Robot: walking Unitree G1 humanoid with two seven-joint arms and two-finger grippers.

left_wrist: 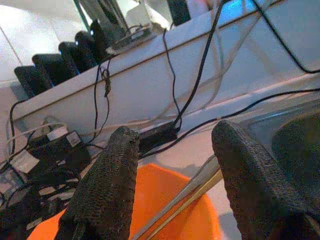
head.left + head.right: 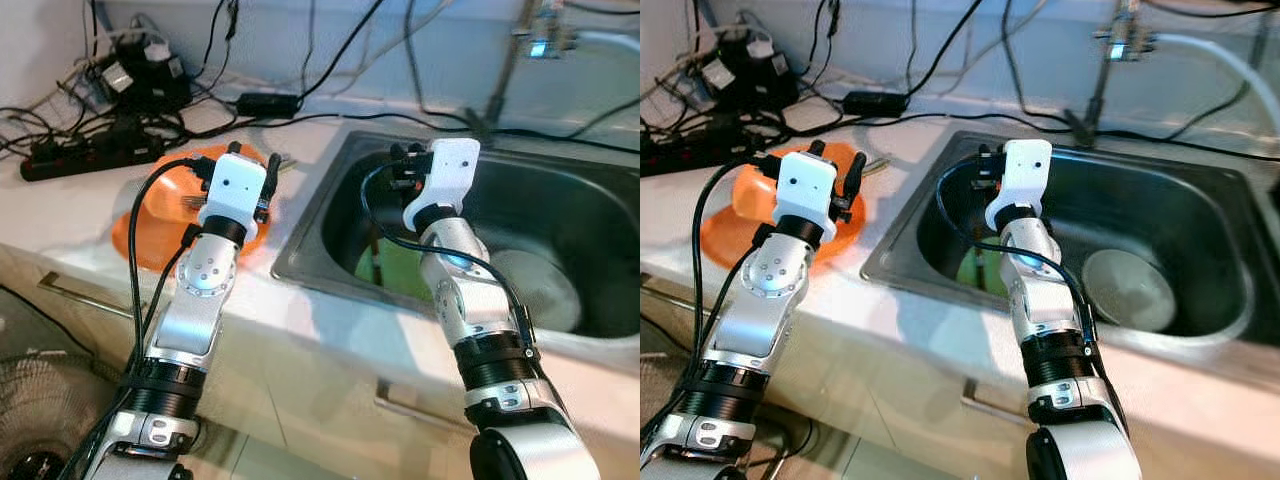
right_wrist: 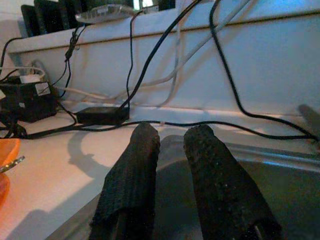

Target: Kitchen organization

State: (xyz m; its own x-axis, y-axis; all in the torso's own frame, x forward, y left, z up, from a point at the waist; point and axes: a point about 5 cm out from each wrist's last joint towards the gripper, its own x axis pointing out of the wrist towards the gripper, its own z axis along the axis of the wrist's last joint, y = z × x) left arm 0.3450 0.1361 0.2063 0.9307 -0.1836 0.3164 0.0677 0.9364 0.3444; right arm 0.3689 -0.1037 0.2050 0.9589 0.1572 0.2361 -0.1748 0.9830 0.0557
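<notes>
An orange plate (image 2: pixel 150 225) lies on the white counter to the left of the steel sink (image 2: pixel 310 215). Metal utensils (image 1: pixel 190 192) stick out over the plate's right edge. My left gripper (image 2: pixel 252 160) hovers just above that edge, open, with nothing between its fingers (image 1: pixel 107 185). My right gripper (image 2: pixel 405 155) hangs over the left part of the sink, shut and holding nothing. Its fingers (image 3: pixel 132 175) point toward the back wall. On the sink floor are a white plate (image 2: pixel 540 290) and something green (image 2: pixel 395 270), partly hidden by my right arm.
A black power strip (image 2: pixel 80 155), a black adapter (image 2: pixel 268 102) and several cables crowd the back of the counter. The faucet (image 2: pixel 1110 60) stands behind the sink. A cupboard handle (image 2: pixel 410 405) shows below the counter's front edge.
</notes>
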